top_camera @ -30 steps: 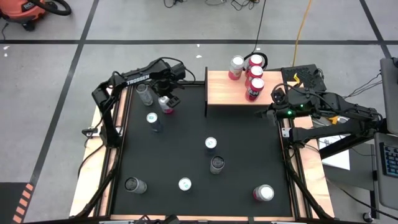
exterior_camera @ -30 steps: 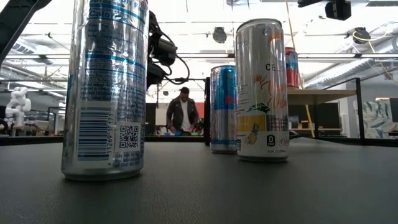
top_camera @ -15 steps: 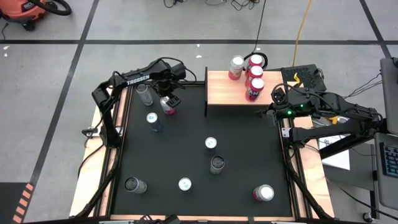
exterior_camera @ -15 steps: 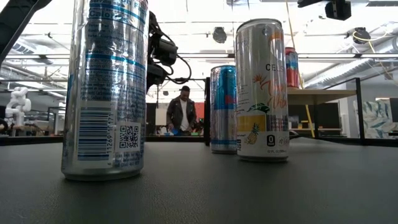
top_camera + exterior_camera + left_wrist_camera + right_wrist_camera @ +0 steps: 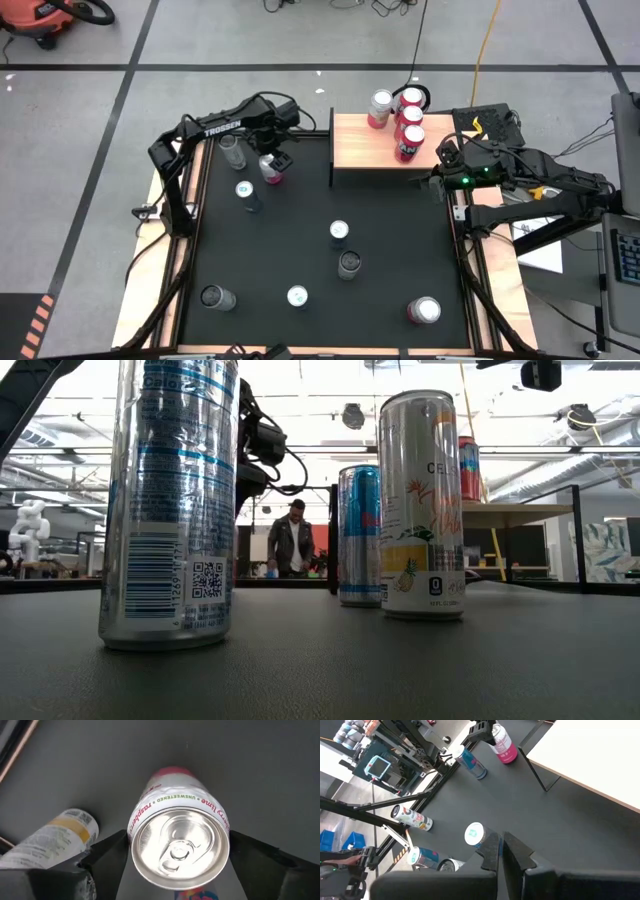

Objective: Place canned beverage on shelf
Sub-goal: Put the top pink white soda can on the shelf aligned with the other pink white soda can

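A pink can (image 5: 269,170) with a silver top (image 5: 180,851) stands at the far left of the black mat. My left gripper (image 5: 272,160) is over it and shut on it, and both also show far off in the right wrist view (image 5: 502,745). The shelf (image 5: 365,150), a light-wood board on a black frame, stands at the far edge and bears several cans (image 5: 408,120). My right gripper (image 5: 428,183) waits shut and empty at the mat's right edge, just near of the shelf; its fingers (image 5: 492,851) lie together. My left gripper pinches the pink can between its two fingers, one on each opposite side of the wall just under the top rim (image 5: 137,827). The fingers (image 5: 107,857) come from above, pointing down. The can stays about upright; whether its base is off the mat I cannot tell.
A silver can (image 5: 232,150) stands close by the left gripper, toward the left edge, and a blue one (image 5: 246,193) just near of it. Several more cans (image 5: 345,262) stand about the mat's middle and near side. The shelf's black frame post (image 5: 331,145) is between the pink can and the board.
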Tool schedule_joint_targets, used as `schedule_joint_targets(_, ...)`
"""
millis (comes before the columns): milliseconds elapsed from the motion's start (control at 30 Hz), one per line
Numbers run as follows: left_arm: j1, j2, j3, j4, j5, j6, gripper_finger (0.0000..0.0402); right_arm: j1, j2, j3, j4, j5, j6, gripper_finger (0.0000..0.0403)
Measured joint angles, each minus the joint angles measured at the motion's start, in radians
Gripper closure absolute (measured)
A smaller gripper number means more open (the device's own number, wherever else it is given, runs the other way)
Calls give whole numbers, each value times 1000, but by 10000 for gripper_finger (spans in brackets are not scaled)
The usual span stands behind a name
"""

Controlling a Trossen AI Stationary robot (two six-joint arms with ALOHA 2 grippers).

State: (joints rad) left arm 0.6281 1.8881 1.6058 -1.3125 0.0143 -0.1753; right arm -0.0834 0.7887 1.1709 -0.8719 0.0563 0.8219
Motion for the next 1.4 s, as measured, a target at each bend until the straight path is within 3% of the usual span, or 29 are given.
schedule_joint_targets(267, -3, 2, -2, -7, -4, -2, 40, 0, 0, 0, 0, 0, 0, 403)
schedule_joint_targets(667, -3, 20, -1, -11, -6, 27, 39, 0, 0, 0, 0, 0, 3, 403)
schedule_joint_targets(800, -2, 20, -1, -20, 3, 28, 54, 0, 0, 0, 0, 4, 1, 403)
schedule_joint_targets(1067, -2, 19, 0, -35, 6, 34, 124, 0, 0, 0, 27, 52, -11, 403)
schedule_joint_targets(1233, -2, 17, 7, -53, 27, 56, 127, 0, 0, 0, 51, 51, -24, 403)
schedule_joint_targets(1400, -26, 8, 95, -148, 39, 132, 127, 0, 0, 0, 71, 50, -53, 403)
